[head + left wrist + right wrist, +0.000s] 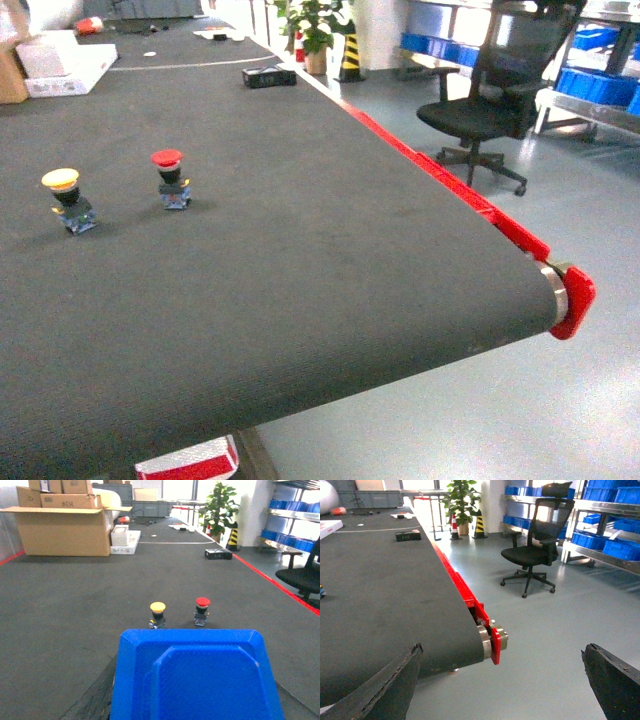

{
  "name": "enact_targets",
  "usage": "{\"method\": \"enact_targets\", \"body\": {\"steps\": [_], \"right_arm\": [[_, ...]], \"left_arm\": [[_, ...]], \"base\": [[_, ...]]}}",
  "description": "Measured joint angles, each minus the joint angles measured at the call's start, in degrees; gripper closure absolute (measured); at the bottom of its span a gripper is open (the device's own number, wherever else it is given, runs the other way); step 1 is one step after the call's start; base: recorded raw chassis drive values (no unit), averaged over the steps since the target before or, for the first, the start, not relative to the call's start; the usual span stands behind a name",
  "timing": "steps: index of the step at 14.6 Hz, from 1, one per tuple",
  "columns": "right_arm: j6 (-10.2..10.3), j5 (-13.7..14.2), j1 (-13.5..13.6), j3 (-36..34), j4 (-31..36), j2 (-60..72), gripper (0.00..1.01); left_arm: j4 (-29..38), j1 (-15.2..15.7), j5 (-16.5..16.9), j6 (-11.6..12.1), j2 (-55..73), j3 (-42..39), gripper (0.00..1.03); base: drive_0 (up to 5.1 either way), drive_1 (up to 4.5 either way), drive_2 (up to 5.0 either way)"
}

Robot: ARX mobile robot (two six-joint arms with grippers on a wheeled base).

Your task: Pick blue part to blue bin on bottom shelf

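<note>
Pickup looks done: left gripper clamps the blue part above the belt; right gripper gapes empty. Binning remains.

I'm looking at an industrial workshop or warehouse floor. The surface in front of me is a wide dark conveyor belt with a red side rail and an end roller in a red bracket. Beyond it I see a smooth grey-green painted floor, steel racking stocked with blue storage bins, and a black office chair. Large cardboard cartons sit on the belt's far left, a potted plant and a yellow-and-black striped cone stand at the far end. Two small toy figures, one yellow-capped and one red-capped, stand on the belt.
</note>
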Motion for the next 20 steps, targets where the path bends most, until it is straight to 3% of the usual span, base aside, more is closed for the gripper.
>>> {"method": "enact_targets", "body": {"steps": [20], "right_arm": [[0.0, -0.02, 0.0, 0.0, 0.0, 0.0, 0.03]], "left_arm": [[0.0, 0.0, 0.0, 0.0, 0.0, 0.0, 0.6]], "base": [[-1.6, -1.56, -1.6]]}}
